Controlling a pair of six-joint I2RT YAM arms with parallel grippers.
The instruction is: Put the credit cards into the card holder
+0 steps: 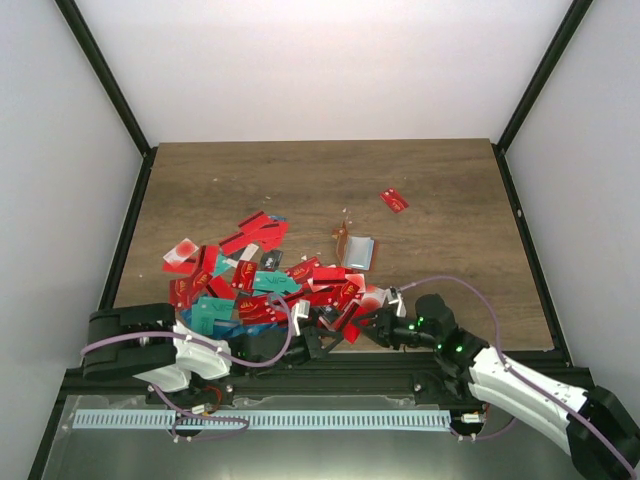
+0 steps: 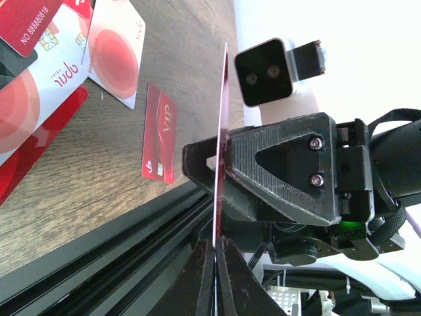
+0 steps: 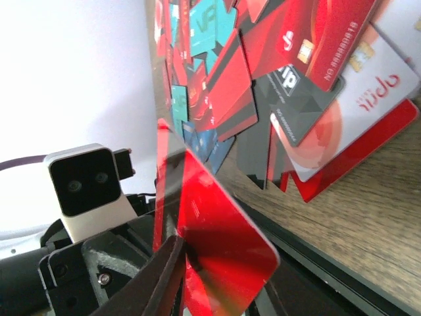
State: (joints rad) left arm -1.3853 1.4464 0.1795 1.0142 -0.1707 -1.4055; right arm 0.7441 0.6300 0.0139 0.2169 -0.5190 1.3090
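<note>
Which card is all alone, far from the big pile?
The red card lying by itself beyond the card holder, farther back and right; the rest crowd together in the near pile.

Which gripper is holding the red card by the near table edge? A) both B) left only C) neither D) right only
B: in the left wrist view the left gripper pinches the red card edge-on, and the right gripper is still closing on the same card further along.
</note>
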